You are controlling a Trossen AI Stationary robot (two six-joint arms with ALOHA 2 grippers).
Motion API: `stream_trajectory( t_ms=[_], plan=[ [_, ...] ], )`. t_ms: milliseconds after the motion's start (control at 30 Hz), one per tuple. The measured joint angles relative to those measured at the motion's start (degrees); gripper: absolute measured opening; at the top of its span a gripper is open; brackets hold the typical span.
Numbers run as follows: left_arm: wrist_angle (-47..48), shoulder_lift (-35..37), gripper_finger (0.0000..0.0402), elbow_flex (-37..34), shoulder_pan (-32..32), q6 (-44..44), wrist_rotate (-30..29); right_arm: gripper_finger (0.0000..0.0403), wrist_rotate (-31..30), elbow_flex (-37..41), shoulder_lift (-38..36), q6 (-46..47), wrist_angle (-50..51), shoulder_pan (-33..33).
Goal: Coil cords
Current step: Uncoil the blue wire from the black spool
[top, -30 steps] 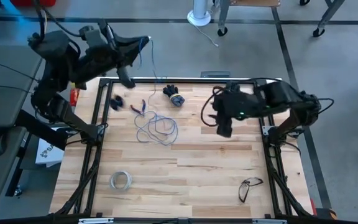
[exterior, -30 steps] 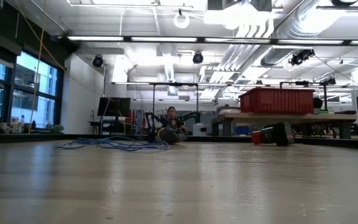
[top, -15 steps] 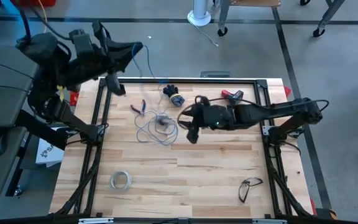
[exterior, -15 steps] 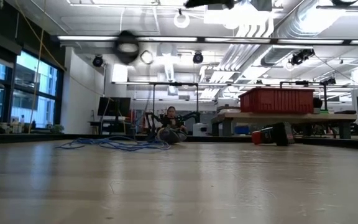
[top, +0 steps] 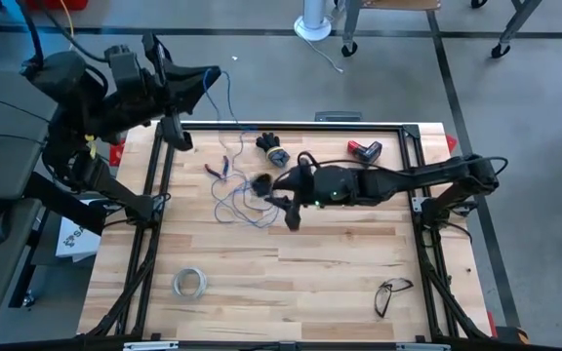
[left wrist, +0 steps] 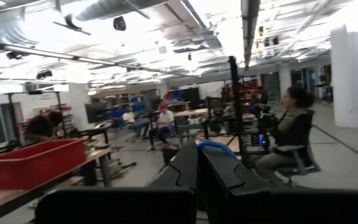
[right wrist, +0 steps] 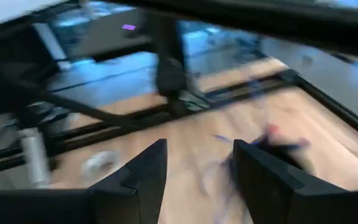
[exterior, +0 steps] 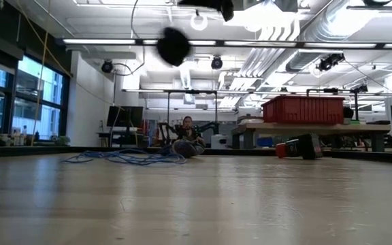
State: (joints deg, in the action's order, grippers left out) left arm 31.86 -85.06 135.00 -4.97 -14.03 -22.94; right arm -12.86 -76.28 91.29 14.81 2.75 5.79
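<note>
We see the left gripper [top: 213,74] raised past the table's [top: 340,263] far-left corner, fingers together on a bend in the thin bluish wire [top: 224,117], which runs down to loose loops on the wood. The right gripper [top: 279,200] reaches across to the loops' edge, fingers apart. The dark spool [top: 260,182] seems to sit just beside it, though blur hides any contact.

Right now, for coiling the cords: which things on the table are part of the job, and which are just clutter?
Job:
- thin bluish wire, loose loops on the table, a bend in it pinched in the shut left gripper
- dark spool, by the open right gripper

Lying about:
- whitish tape ring
- glasses
- red tool
- small pliers
</note>
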Motion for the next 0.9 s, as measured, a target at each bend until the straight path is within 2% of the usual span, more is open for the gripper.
stream_trajectory(
  t_ms=[167,233,367,400,500,767,900],
  plan=[
    [-0.02,0.0,0.0,0.0,-0.01,0.05,-0.56,0.0177,7.64,-2.44,-0.11,-3.37,2.75,0.69],
    [-0.04,0.0,0.0,0.0,-0.08,0.34,-0.35,0.0177,6.4,-3.27,-0.09,-4.66,3.68,0.71],
    [-0.02,0.0,0.0,0.0,-0.05,0.51,-0.06,0.0177,-6.06,-4.03,-0.11,-6.4,2.6,0.45],
    [-0.02,0.0,0.0,0.0,-0.03,0.53,-0.06,0.0177,-7.57,-4.03,-0.03,-6.54,2.12,-0.11],
    [-0.04,0.0,0.0,0.0,-0.08,1.03,-0.02,0.0177,-7.28,-4.03,0.28,-6.03,-0.46,-1.69],
    [-0.13,0.0,0.0,0.0,-0.07,1.5,0.11,0.0177,-0.6,-4.05,1.68,-5.88,-8.14,-3.13],
    [-0.37,0.0,0.0,0.0,-0.07,1.55,0.14,0.0177,-2.66,-4.05,2.1,-5.86,-10.62,-3.3]
  ],
)
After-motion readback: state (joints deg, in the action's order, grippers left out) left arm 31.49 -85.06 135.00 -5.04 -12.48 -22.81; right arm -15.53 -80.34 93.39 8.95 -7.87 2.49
